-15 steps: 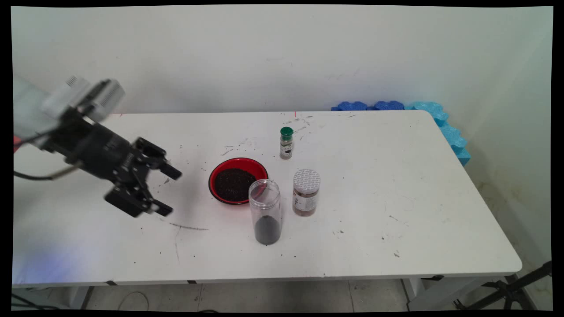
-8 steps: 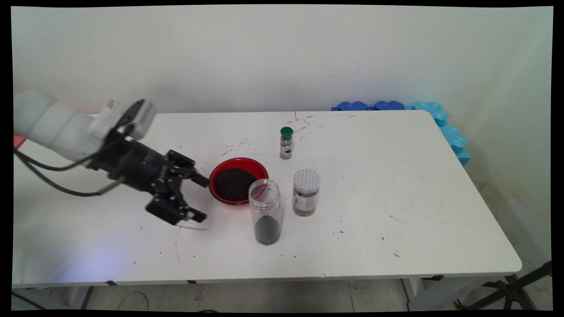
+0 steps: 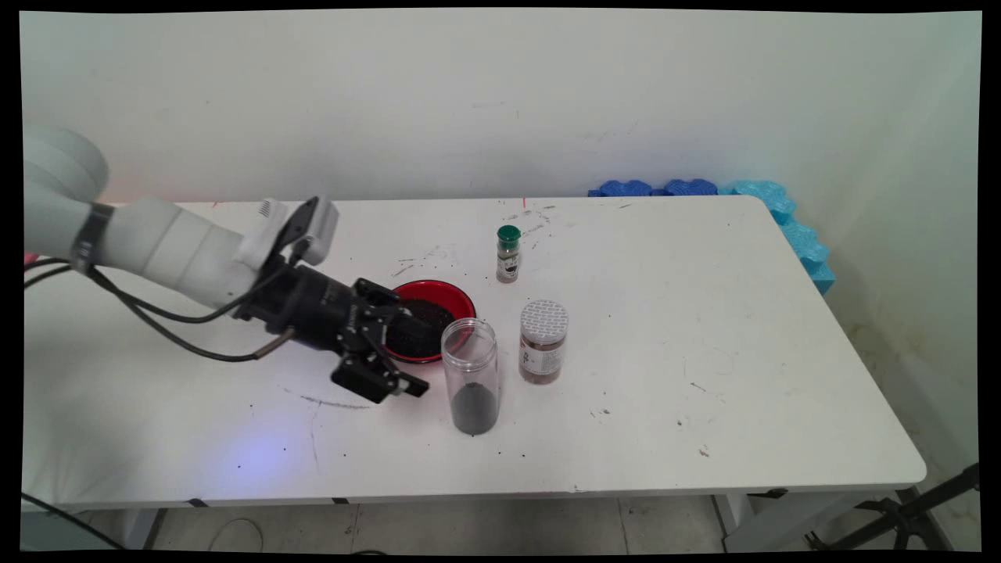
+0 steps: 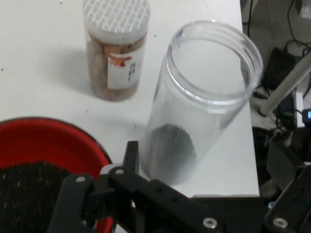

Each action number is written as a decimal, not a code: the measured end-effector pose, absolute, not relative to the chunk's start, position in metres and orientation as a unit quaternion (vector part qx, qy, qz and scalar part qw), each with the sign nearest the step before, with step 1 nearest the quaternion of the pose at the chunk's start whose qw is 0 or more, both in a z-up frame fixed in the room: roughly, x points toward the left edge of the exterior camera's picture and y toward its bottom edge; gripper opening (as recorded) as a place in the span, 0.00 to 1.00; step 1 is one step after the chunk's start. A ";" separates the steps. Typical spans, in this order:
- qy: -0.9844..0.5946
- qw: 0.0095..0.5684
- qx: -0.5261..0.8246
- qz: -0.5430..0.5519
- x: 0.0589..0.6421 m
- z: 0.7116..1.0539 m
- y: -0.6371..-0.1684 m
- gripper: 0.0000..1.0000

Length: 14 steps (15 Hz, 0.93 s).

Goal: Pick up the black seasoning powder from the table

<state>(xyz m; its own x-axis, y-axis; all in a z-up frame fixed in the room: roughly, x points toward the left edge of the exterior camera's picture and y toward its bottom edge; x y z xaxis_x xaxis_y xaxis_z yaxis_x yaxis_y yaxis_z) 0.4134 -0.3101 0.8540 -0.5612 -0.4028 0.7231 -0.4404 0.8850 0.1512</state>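
Note:
My gripper (image 3: 423, 355) is open and holds nothing. It hangs low over the white table (image 3: 704, 352), just left of a tall clear jar (image 3: 470, 375) with no lid and a dark layer at its bottom. Its far finger reaches over the near left part of a red bowl (image 3: 435, 284) of dark grains. In the hand view the clear jar (image 4: 194, 121) stands straight ahead and close, one black finger (image 4: 130, 156) rises beside its base, and the red bowl (image 4: 73, 138) lies at the lower left.
A jar of brown contents with a white patterned lid (image 3: 543, 342) stands right of the clear jar, also seen as the lidded jar (image 4: 115, 53) in the hand view. A small green-capped spice bottle (image 3: 508, 254) stands behind the bowl. Blue foam pieces (image 3: 782, 211) line the far right corner.
The arm has swept right and downward across the table, bringing the gripper from the left side to the bowl and clear jar. The fingers stayed open. The jars and bowl have not moved.

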 end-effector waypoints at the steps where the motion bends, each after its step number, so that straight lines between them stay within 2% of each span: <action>1: -0.881 0.407 0.239 0.024 0.410 0.851 -0.312 1.00; 14: -0.869 0.433 0.240 0.022 0.385 0.825 -0.325 1.00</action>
<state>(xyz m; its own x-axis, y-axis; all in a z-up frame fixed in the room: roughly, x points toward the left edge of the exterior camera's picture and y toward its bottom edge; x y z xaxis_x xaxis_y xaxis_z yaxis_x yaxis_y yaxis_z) 0.3847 -0.3252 0.8247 -0.5103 -0.3968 0.7630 -0.4357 0.8842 0.1685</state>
